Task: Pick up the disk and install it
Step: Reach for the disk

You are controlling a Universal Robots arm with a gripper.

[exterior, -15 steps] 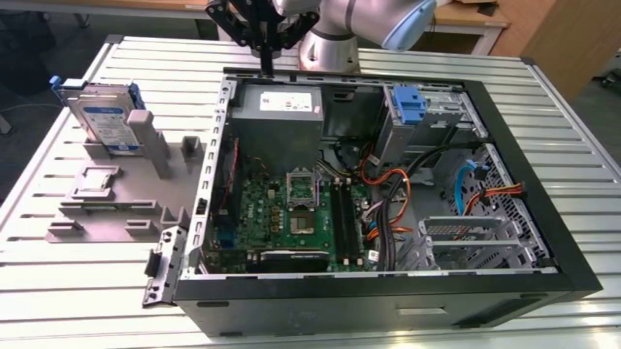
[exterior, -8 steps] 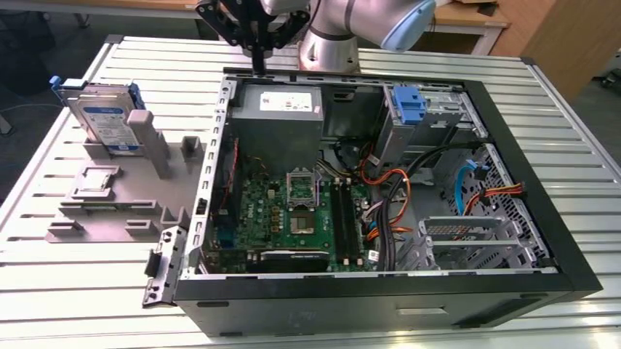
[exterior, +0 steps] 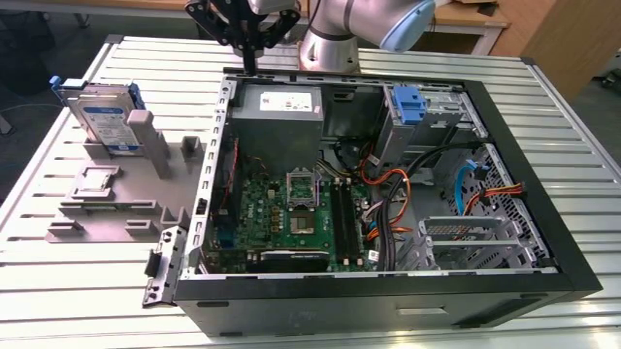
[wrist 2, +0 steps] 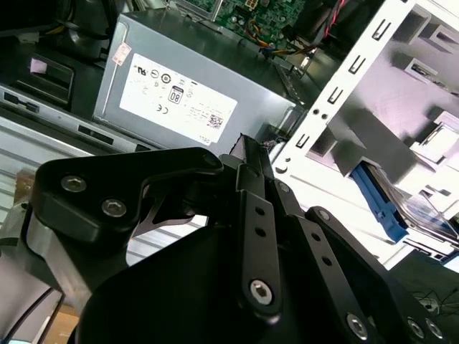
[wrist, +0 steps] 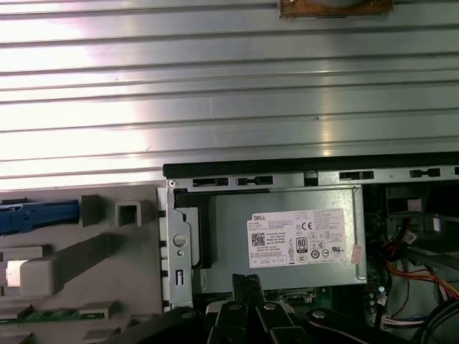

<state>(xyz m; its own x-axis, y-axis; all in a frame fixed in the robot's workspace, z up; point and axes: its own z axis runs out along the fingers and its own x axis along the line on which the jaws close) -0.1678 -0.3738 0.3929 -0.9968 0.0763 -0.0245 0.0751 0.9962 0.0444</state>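
The ribbed metal table (exterior: 58, 291) carries an open computer case (exterior: 543, 218) across its middle and toward the edge on the exterior view's right. A grey fixture block (exterior: 107, 196) sits beside the case, along the table edge on the exterior view's left. The disk (exterior: 105, 116) stands upright on its edge in a slot at the far end of that fixture, near the table's far corner on the exterior view's left, with its blue-and-white label facing the camera and blue rails on its sides. Part of a blue rail of the disk (wrist: 39, 215) is seen in the first wrist view, and the disk (wrist 2: 430, 211) lies well off to one side in the second wrist view. The gripper (exterior: 250, 67) hangs above the far wall of the case, over the grey power supply (exterior: 276, 105) with its white sticker, well apart from the disk. Its fingers are drawn together to a narrow point and hold nothing, as both wrist views confirm at the gripper (wrist 2: 247, 154) (wrist: 247, 283). Inside the case, a green motherboard (exterior: 291, 211) lies on the floor and an upright blue latch (exterior: 409, 105) stands at the drive bay near the far wall.
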